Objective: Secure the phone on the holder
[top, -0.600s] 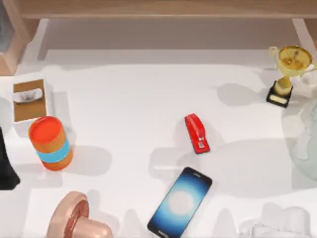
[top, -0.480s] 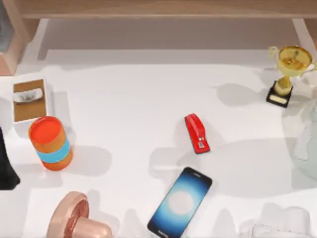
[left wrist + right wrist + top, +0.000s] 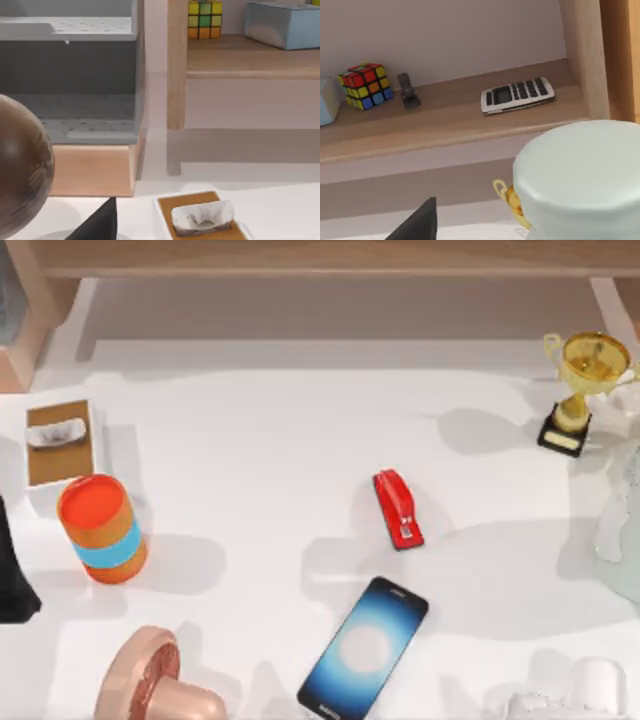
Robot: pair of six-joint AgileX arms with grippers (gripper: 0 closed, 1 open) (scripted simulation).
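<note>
Desk [image 3: 250, 440]: phone [image 3: 365, 648] lies flat and untouched, between the left tool [image 3: 95, 225] and right tool [image 3: 417, 222], well apart from both. Can't tell how open either tool is. Reach not begun, I'd say. Next: bring one tool over the phone and grip its long edges.

The slim black-framed phone [image 3: 364, 648] at lower centre has a glossy glass-like screen. The red stapler [image 3: 397, 508] looks like smooth plastic, the gold trophy [image 3: 579, 380] at upper right shiny metal, on a matt white table [image 3: 260, 450].

Black, wedge-shaped left arm [image 3: 14, 580] at the table's left edge; pale, translucent, rounded object at its right edge.
</note>
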